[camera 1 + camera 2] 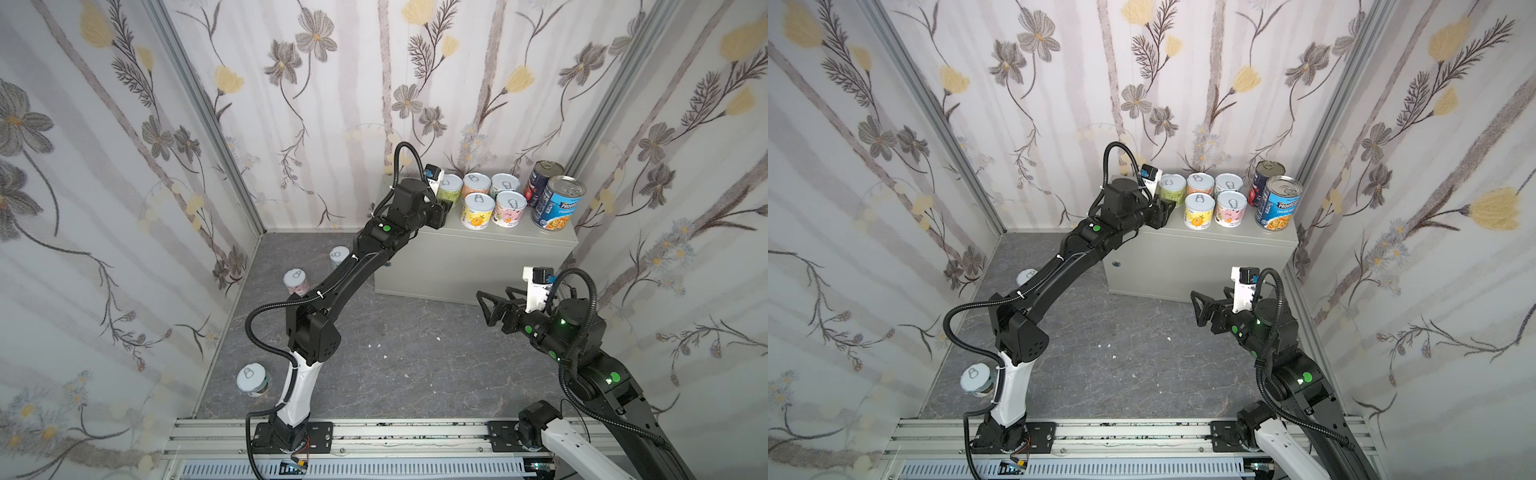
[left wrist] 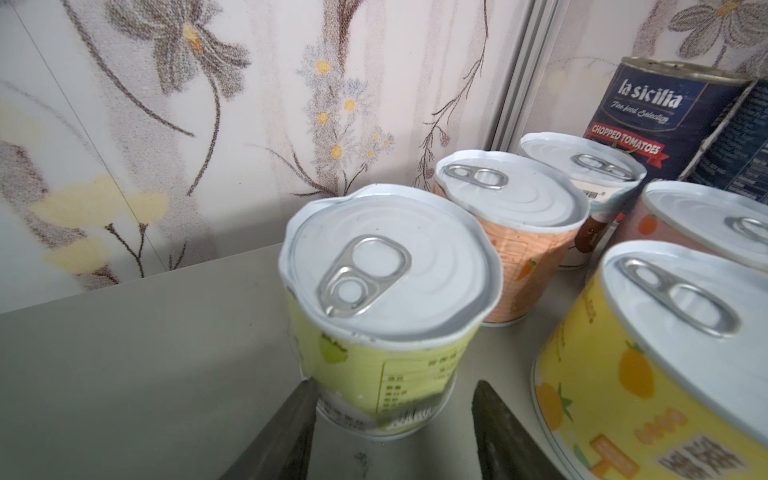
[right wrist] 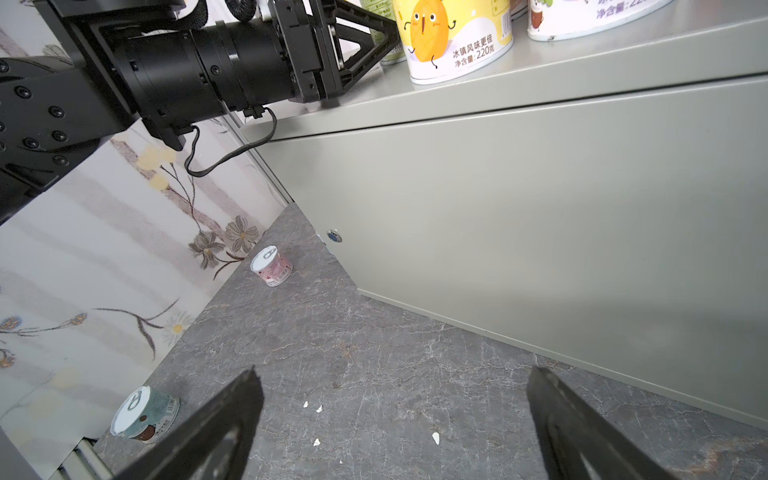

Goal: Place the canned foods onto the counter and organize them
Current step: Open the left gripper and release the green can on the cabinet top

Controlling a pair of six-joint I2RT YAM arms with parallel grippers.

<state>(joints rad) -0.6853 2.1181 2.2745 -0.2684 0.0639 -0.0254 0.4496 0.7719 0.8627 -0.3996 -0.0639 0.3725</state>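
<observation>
The short green-labelled pull-tab can (image 2: 386,291) stands upright, centre frame, on the light-grey metal cabinet bench (image 2: 145,365), just beside a short orange-labelled can (image 2: 519,266). The left end effector (image 2: 393,381) straddles its foot, jaws apart: one tip touches the label, bench shows beside the other, so no clamp. Danger now: a skewed pull-back could drag or tip it, or a sideways swing could clip the short yellow-labelled can (image 2: 623,374) at lower right. The right end effector (image 3: 395,370) hangs wide apart, empty, over the dark marbled floor (image 3: 374,332).
</observation>
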